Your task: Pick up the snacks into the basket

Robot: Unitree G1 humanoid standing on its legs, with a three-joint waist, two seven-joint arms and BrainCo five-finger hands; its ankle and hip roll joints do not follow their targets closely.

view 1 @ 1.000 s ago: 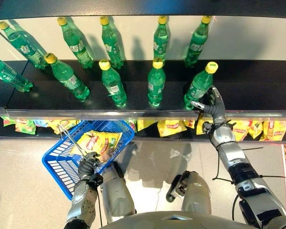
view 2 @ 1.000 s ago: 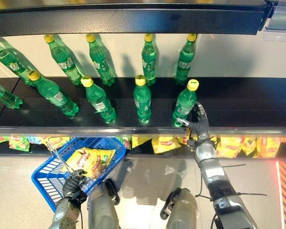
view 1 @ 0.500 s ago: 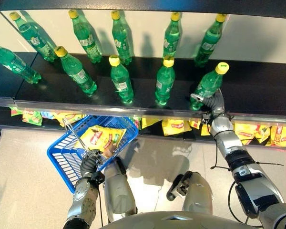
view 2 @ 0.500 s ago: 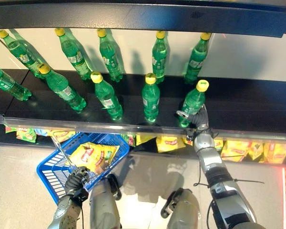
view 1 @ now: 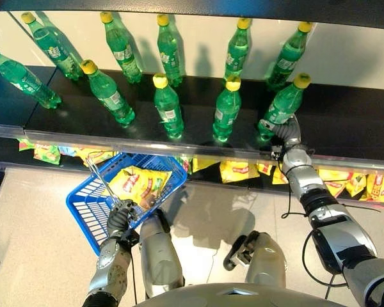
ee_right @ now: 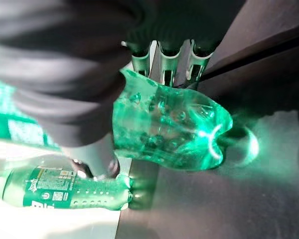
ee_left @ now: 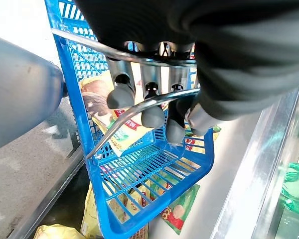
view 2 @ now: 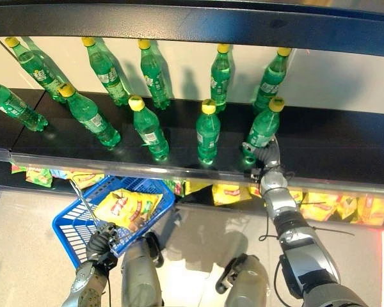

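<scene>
Right hand (view 1: pixel 287 132) grips the base of the rightmost near bottle (view 1: pixel 280 110) on the shelf (view 1: pixel 345 121), snacks (view 1: pixel 233 171) lie just below it on the lower shelf, left hand (view 1: pixel 119 220) closed on the basket (view 1: pixel 89 214) handle, one snack bag (view 1: pixel 139 184) inside.

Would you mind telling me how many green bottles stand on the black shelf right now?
10 green bottles: five along the back, five nearer the front. The right hand grips the rightmost front one.
</scene>
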